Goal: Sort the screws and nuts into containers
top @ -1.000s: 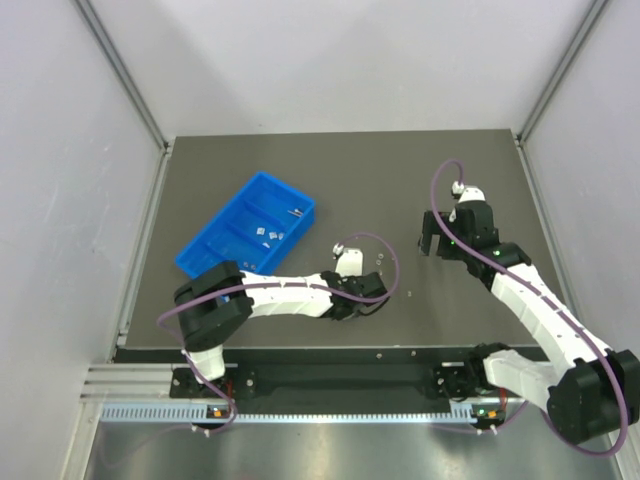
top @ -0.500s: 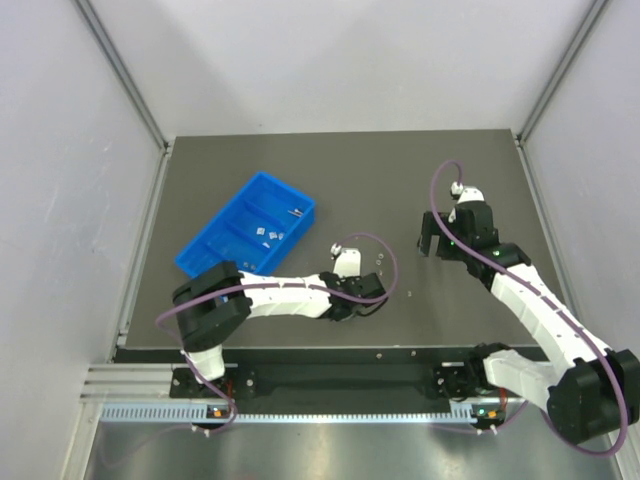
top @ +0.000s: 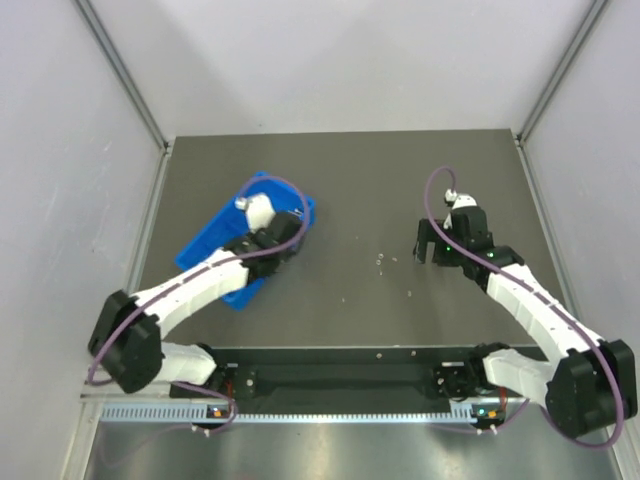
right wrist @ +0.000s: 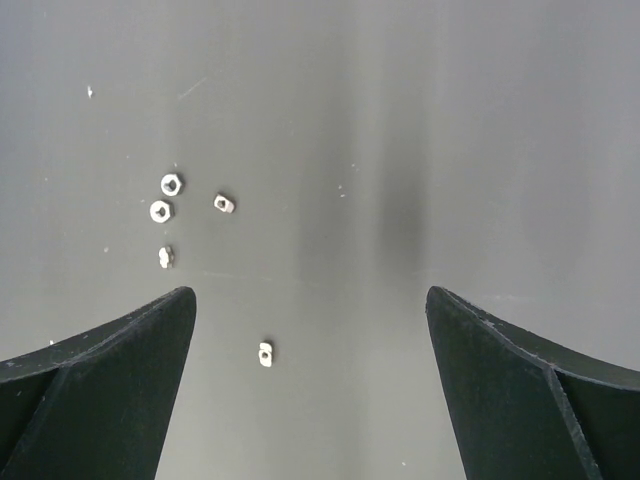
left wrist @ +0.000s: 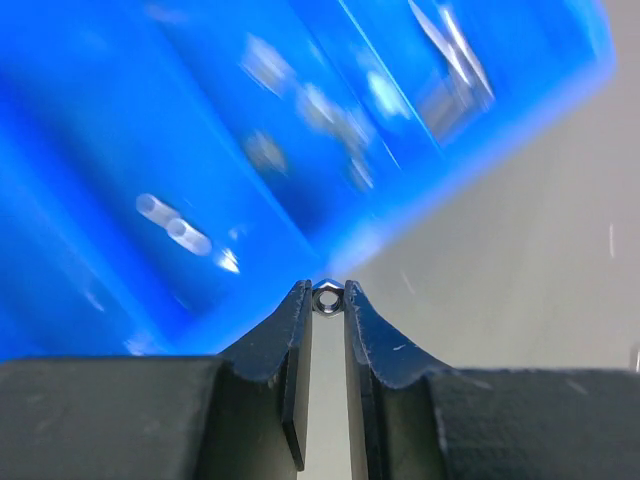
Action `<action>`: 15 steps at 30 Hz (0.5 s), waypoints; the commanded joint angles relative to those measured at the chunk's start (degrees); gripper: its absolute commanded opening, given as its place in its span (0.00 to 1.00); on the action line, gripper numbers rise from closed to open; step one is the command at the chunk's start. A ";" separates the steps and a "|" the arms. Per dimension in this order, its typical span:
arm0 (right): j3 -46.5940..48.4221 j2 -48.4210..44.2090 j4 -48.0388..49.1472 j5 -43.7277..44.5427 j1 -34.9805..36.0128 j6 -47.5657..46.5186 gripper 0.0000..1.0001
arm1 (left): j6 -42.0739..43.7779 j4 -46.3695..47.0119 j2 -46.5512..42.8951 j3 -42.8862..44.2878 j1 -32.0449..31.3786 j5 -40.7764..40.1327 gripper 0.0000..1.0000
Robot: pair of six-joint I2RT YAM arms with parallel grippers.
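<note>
My left gripper point(left wrist: 327, 292) is shut on a small hexagonal nut point(left wrist: 327, 297) and hangs over the bright blue tray point(top: 215, 240) at the table's left point(top: 272, 238). The blurred left wrist view shows tray compartments point(left wrist: 150, 130) holding several nuts point(left wrist: 320, 105) and screws point(left wrist: 450, 50). My right gripper point(right wrist: 310, 330) is open and empty above the dark table at the right point(top: 428, 246). Several loose nuts point(right wrist: 170, 184) lie on the table ahead of it, one point(right wrist: 265, 353) between its fingers. They show as specks in the top view point(top: 380, 260).
Grey walls with metal frame posts point(top: 125, 75) enclose the dark table point(top: 360, 180). A metal rail point(top: 300, 385) runs along the near edge by the arm bases. One more speck point(top: 409, 293) lies right of the table's middle.
My left arm has swung from the table's middle, near the loose nuts, left and back to over the blue tray, carrying a nut. My right gripper has barely shifted.
</note>
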 commanded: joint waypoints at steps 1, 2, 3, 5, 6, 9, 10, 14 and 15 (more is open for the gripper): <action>0.20 1.65 4.10 -1.70 0.98 0.89 0.98 | 6.87 3.17 -5.74 -2.39 7.84 -1.75 0.14; 0.21 2.78 4.54 -1.79 1.33 0.89 0.98 | 7.57 3.09 -6.45 -2.65 9.59 -1.67 0.14; 0.47 3.40 4.89 -1.97 2.03 0.89 0.98 | 8.71 2.82 -7.24 -2.83 13.18 -1.32 0.14; 1.08 5.24 5.24 -1.97 2.99 0.98 0.97 | 9.60 2.82 -7.68 -3.79 16.36 0.17 0.14; 1.26 5.95 5.94 -1.88 3.96 1.07 0.97 | 10.47 3.78 -7.86 -4.23 18.55 0.61 0.14; 2.23 8.59 6.56 -1.53 5.28 1.59 0.97 | 11.27 4.93 -6.90 -5.55 20.41 2.29 0.14; 2.84 9.12 6.65 -1.18 5.63 1.60 0.97 | 11.36 4.93 -6.28 -5.73 20.59 2.20 0.14; 3.98 10.88 7.00 0.31 6.25 1.86 0.99 | 11.36 5.46 -4.17 -5.91 21.04 2.29 0.16; 4.25 10.97 6.74 0.75 6.25 1.86 0.99 | 11.53 5.63 -4.17 -5.82 21.12 2.72 0.20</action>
